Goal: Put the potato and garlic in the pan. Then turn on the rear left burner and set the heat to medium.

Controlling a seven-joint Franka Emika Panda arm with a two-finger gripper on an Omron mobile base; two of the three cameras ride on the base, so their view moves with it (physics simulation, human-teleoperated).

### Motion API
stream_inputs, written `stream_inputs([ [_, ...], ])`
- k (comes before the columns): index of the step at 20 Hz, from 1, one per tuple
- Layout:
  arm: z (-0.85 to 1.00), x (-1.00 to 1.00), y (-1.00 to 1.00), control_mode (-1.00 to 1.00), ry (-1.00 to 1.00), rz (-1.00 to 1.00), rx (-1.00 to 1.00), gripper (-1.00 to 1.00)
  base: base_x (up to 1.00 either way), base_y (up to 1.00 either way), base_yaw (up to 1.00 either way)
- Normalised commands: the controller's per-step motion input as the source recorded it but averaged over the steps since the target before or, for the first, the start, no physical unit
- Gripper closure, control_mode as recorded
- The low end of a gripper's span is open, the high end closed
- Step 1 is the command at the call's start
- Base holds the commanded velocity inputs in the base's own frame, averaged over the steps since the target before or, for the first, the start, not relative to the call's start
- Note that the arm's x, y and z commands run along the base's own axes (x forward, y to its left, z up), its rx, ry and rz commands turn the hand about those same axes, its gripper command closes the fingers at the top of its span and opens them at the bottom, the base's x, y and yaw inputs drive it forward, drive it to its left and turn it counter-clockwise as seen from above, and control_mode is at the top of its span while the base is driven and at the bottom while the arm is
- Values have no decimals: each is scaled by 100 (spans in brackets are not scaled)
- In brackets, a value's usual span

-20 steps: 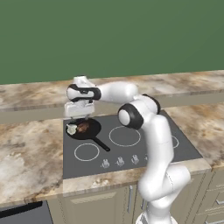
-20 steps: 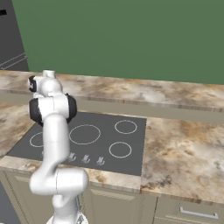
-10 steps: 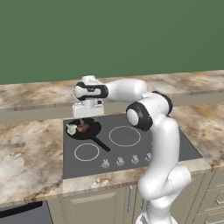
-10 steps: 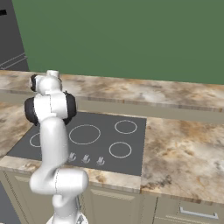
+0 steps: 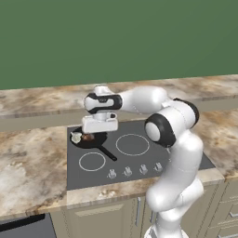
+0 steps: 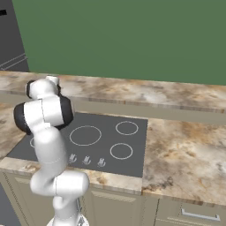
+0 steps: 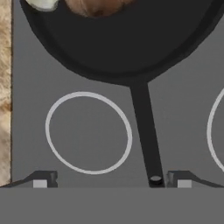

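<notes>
Along the left edge of the hand view, a strip of the marbled desk is showing beside the dark glass cooktop. Just right of it, at the top, the garlic is lying inside the pan, with the potato next to it; whether the two are touching cannot be told. So the loading part of the task is looking finished, and the step in hand is probably the knob work.

Moving right, a white-ringed front zone is sitting below the pan, and the pan's thin handle is running down toward the camera. The gripper is hovering above all this with its jaws spread wide and nothing between them.

From the left base view, the pan is resting on the rear left burner, with the gripper just above it, and a row of small knobs is lining the cooktop's front edge, well apart from the gripper.

To do this well, the arm is needing to lift clear of the handle before travelling forward, so the pan is not getting nudged. Which knob serves the rear left burner cannot be told from here; checking its marking first would be wise. Then the jaws should be narrowing squarely around that knob and turning only partway, since a full turn would likely overshoot medium.
</notes>
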Motion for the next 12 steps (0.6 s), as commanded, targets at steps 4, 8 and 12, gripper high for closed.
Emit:
stream_inputs([
  [4,-5,-39,-2,-100,1,-10,0,-100,0,0,0],
  [8,-6,-25,-39,-100,1,-10,0,-100,0,0,0],
  [12,-10,-14,-51,-100,2,-8,-1,-100,0,0,0],
])
